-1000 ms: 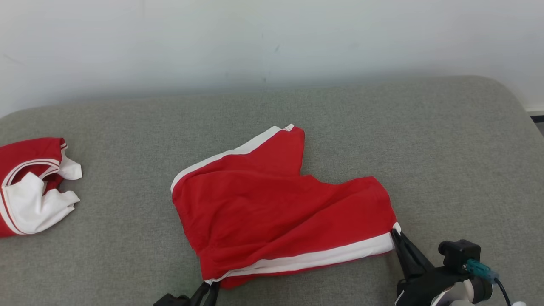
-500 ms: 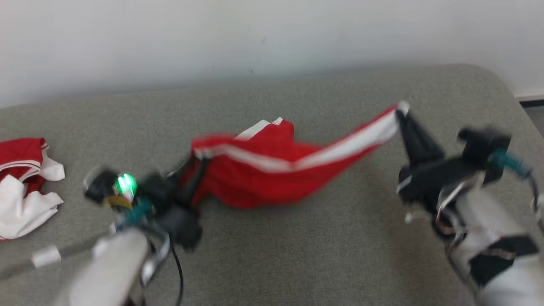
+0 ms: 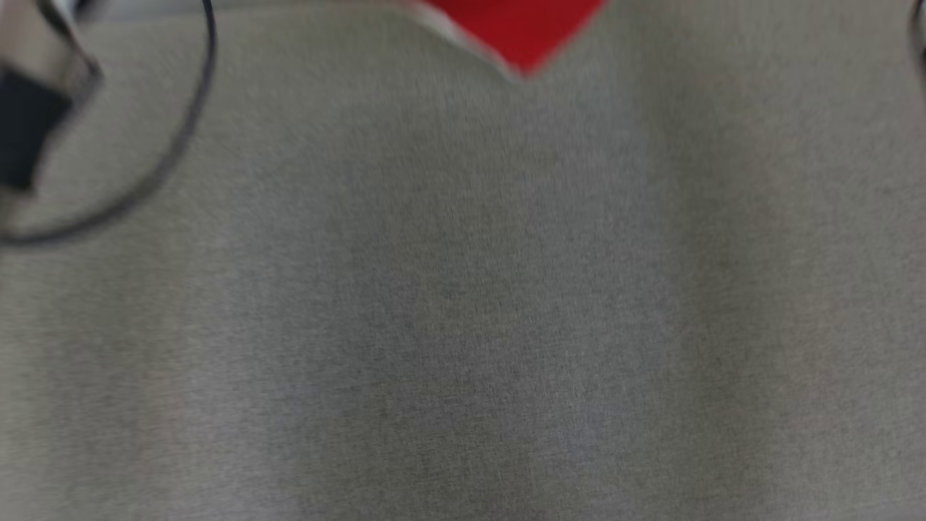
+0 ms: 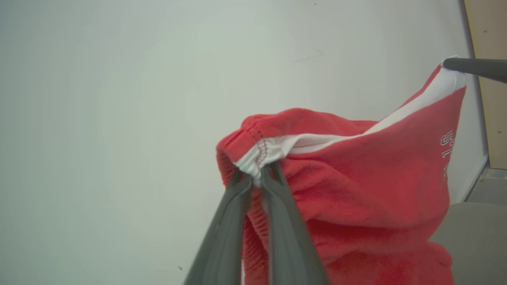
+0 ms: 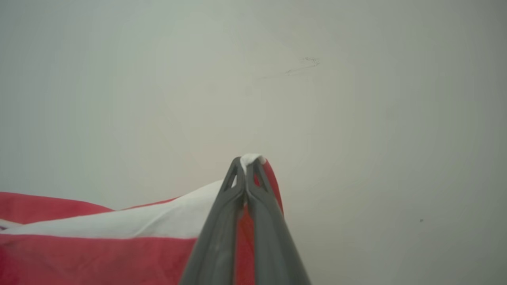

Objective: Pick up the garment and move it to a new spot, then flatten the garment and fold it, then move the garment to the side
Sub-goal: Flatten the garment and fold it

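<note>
The garment (image 4: 368, 190) is a pair of red shorts with a white side stripe, hanging in the air in front of a pale wall. My left gripper (image 4: 256, 171) is shut on its gathered white waistband corner. My right gripper (image 5: 248, 160) is shut on another white-tipped corner, the stripe (image 5: 130, 221) stretching away to the left below it. The right gripper's fingers (image 4: 475, 66) also show in the left wrist view, at the shorts' far upper corner. In the blurred head view only the garment's lowest red tip (image 3: 517, 32) hangs in from the top edge.
The grey cushioned surface (image 3: 463, 304) lies below, blurred in the head view. A pale forearm with a dark cable loop (image 3: 195, 130) crosses the upper left corner. A pale wall (image 4: 119, 99) stands behind the shorts, with a tan panel (image 4: 493, 79) at the right.
Both grippers have lifted the shorts off the grey surface, up and out of the head view's top. The head camera has also tilted down; the second red-and-white garment at the left has left the view.
</note>
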`<state>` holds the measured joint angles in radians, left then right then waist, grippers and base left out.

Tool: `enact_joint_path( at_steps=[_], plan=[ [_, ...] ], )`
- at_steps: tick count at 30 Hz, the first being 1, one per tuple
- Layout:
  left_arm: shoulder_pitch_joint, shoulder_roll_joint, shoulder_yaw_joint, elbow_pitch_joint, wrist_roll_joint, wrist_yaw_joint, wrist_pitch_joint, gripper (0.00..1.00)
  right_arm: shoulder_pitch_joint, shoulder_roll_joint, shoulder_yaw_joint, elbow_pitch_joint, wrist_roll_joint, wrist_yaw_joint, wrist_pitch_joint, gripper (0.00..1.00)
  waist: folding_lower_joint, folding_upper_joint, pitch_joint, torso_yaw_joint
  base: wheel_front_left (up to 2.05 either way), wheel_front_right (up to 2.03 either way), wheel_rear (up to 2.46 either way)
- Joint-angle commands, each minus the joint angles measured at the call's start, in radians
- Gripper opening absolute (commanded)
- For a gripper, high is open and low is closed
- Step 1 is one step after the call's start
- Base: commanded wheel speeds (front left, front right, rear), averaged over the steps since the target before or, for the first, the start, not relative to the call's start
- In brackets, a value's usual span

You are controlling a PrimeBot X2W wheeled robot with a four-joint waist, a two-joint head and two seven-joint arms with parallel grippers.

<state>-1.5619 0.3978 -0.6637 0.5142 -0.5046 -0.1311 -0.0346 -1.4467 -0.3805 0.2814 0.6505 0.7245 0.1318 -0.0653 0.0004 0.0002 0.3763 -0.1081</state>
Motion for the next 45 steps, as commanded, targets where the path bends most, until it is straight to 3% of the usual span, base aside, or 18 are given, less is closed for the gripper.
enact_joint_path(
  at_steps=[1,12,21,26,34,41,45],
  plan=[
    [-0.071,-0.018,-0.008,0.034,-0.029,0.003,-0.009,0.00,-0.070,-0.001,0.003,0.024,-0.003,-0.002,-0.006,0.00,-0.0004,-0.0002,0.152,-0.049,0.00,0.00,0.00],
    [-0.324,-0.045,-0.154,0.203,-0.095,0.003,-0.072,0.00,-0.291,-0.011,0.059,0.132,-0.001,-0.002,-0.056,0.00,-0.0004,-0.0002,0.247,-0.077,0.00,0.00,0.00],
    [-0.228,-0.025,-0.268,0.247,-0.213,0.003,-0.170,0.00,-0.150,-0.068,0.158,0.081,0.084,-0.002,-0.126,0.00,-0.0004,-0.0002,0.245,-0.081,0.00,0.00,0.00],
    [-0.065,0.006,-0.265,0.203,-0.245,0.009,-0.218,0.00,0.062,-0.128,0.211,-0.021,0.146,-0.002,-0.161,0.00,-0.0004,-0.0002,0.193,-0.075,0.00,0.00,0.00],
    [0.321,0.051,-0.205,-0.047,-0.251,0.121,-0.231,0.00,0.503,-0.220,0.191,-0.229,0.208,-0.002,-0.193,0.00,-0.0004,-0.0002,0.100,-0.056,0.00,0.00,0.00],
    [0.715,0.075,-0.142,-0.270,-0.207,0.232,-0.232,0.00,0.866,-0.202,0.089,-0.360,0.183,-0.002,-0.200,0.00,-0.0004,-0.0002,0.026,-0.050,0.00,0.00,0.00],
    [0.916,0.068,-0.113,-0.332,-0.176,0.266,-0.231,0.00,1.032,-0.183,0.025,-0.401,0.143,-0.002,-0.200,0.00,-0.0004,-0.0002,-0.013,-0.044,0.00,0.00,0.00]
  ],
)
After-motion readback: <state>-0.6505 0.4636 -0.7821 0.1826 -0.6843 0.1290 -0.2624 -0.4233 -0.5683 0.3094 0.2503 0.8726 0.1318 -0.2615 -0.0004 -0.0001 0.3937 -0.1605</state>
